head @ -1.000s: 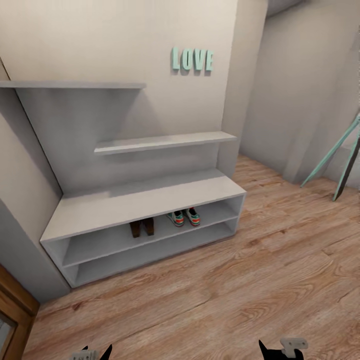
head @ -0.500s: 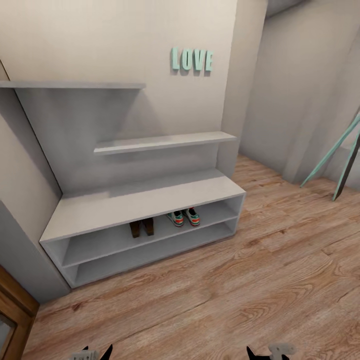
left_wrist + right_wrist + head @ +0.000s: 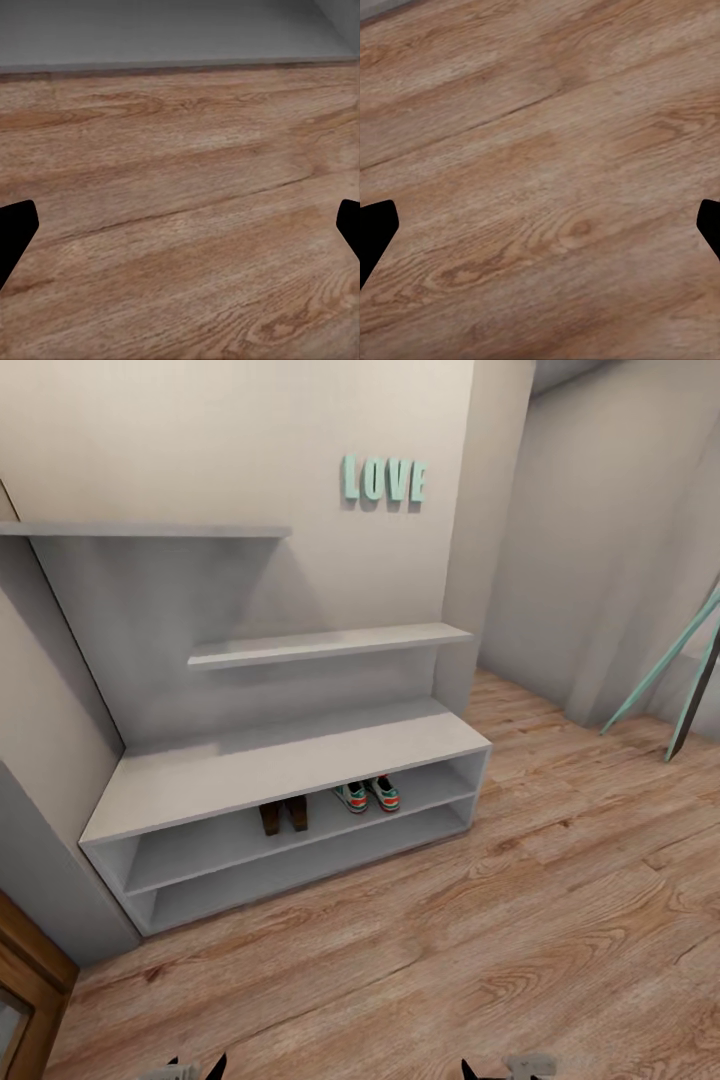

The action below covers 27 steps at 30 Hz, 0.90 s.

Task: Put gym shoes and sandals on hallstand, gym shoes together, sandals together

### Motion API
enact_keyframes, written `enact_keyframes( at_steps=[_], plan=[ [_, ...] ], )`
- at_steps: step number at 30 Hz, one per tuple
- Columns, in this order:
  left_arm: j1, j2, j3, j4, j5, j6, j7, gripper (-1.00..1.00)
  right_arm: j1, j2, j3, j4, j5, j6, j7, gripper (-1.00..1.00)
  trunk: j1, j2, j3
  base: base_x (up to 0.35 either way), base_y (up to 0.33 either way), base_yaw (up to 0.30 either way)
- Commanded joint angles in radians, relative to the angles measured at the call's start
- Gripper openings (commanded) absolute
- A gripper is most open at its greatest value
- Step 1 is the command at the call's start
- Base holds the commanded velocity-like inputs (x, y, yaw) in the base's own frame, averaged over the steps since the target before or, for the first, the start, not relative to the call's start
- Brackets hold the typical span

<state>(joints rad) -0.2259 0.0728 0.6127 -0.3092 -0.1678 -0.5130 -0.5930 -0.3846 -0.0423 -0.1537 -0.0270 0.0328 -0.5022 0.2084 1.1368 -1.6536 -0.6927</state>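
Both arms are held low in front of the robot, so in the head view just the dark tips of the left pincer (image 3: 192, 1068) and the right pincer (image 3: 495, 1070) come up at the lower edge of the picture, well apart from each other. In the left wrist view the left pincer (image 3: 180, 232) has its two black fingertips (image 3: 15, 232) at the far sides of the picture, so it is spread wide with nothing between them, and below it lies only the corridor floor (image 3: 180, 187) with a grey edge behind. The right pincer (image 3: 540, 232) is spread wide in the same way, empty, above bare planks. The hallstand (image 3: 290, 760) stands against the wall, a wide low pale-grey unit with two open tiers, a tall back panel and two staggered shelves. In its upper tier stand the sandals (image 3: 284, 815), dark reddish-brown, side by side and touching or nearly touching. To the right of them in the same tier, a little apart, stand the gym shoes (image 3: 367, 795), white with green stripes and red-orange patches, also side by side. The lower tier holds nothing. The corridor floor (image 3: 450, 950) is light brown wood-grain planking. On the wall above the hallstand hang mint-green letters LOVE (image 3: 384, 479), and at the right edge lean thin mint-green rods (image 3: 670, 665).
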Motion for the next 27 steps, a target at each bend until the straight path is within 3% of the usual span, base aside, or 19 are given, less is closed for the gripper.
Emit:
enact_keyframes(
  at_steps=[1,9,18,27],
  plan=[
    [0.000,0.000,0.010,0.002,-0.010,-0.007,-0.004,1.00,0.000,0.006,-0.009,0.001,0.003,-0.002,0.006,1.00,0.000,0.000,-0.001,0.000,0.000,0.000],
    [0.007,0.002,0.013,0.001,-0.005,-0.008,-0.003,1.00,0.000,0.008,-0.009,0.001,0.002,-0.003,0.006,1.00,0.000,0.000,-0.001,0.000,0.000,0.000],
    [0.018,0.002,0.058,-0.006,0.015,-0.008,-0.005,1.00,0.001,0.008,-0.009,0.001,0.002,-0.002,0.006,1.00,0.000,0.000,-0.001,0.000,0.000,0.000],
    [0.018,0.002,0.065,-0.008,0.017,-0.010,-0.005,1.00,0.001,0.008,-0.009,0.001,0.002,-0.002,0.006,1.00,0.000,0.000,-0.001,0.000,0.000,0.000]
  ],
)
